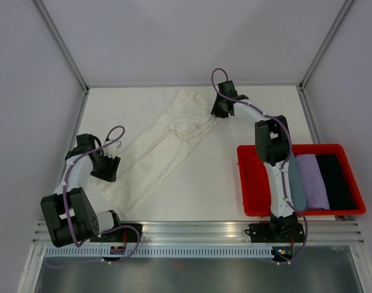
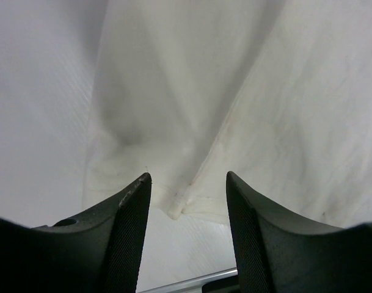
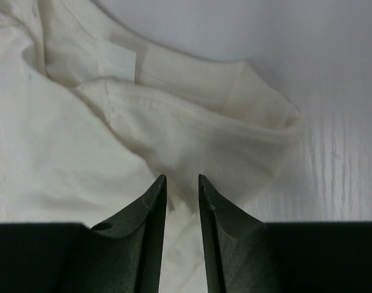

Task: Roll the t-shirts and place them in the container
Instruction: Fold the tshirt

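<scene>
I have one cream-white t-shirt (image 1: 164, 149) spread in a long, loosely creased band across the tabletop (image 1: 124, 110). It runs on a diagonal from the middle of the far edge down toward the near left corner. My left jaws sit at the shirt's near-left end, close to the left edge. In the left wrist view the two fingers (image 2: 129, 235) stand well apart, holding nothing, with the hem and a seam lying on the surface in the gap below them. My right jaws are at the opposite end, by the middle of the far edge, at the collar. In the right wrist view the fingers (image 3: 150, 238) are drawn in to a narrow slit and a fold of the cloth just below the neckline lies loose beneath their tips. The white neck label (image 3: 117, 61) shows inside the collar just beyond. By the near right corner a red bin (image 1: 254, 183) holds three folded garments side by side: a teal one (image 1: 295, 183), a lavender one (image 1: 313, 182) and a dark one (image 1: 338, 182).
</scene>
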